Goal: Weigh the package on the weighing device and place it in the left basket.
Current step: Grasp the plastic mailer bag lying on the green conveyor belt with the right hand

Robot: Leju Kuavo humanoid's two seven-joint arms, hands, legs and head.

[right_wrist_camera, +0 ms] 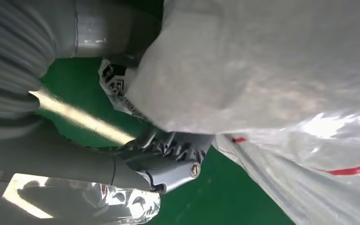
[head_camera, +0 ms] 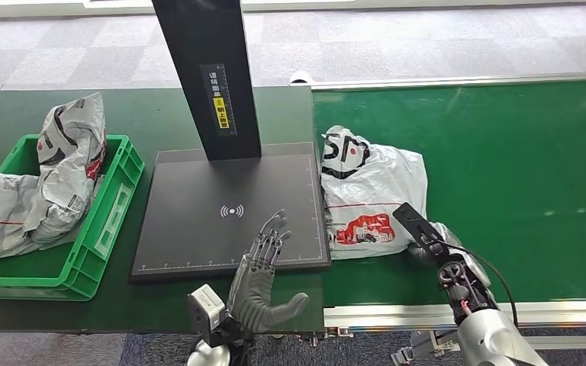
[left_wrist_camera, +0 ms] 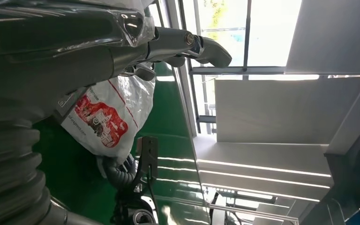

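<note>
The package, a white plastic bag with red and black print, lies on the green conveyor belt just right of the black weighing plate. My right hand is at the package's near right corner, where the plastic bunches around it. In the right wrist view its dark fingers curl into the edge of the package, with the thumb close above. My left hand hovers over the plate's near edge, fingers spread and holding nothing. The left wrist view shows the left hand and the package.
A green basket stands left of the plate, with several grey and white bags in it, some spilling over its left rim. A black pillar rises from the plate's far edge. The belt's metal rail runs along the near side.
</note>
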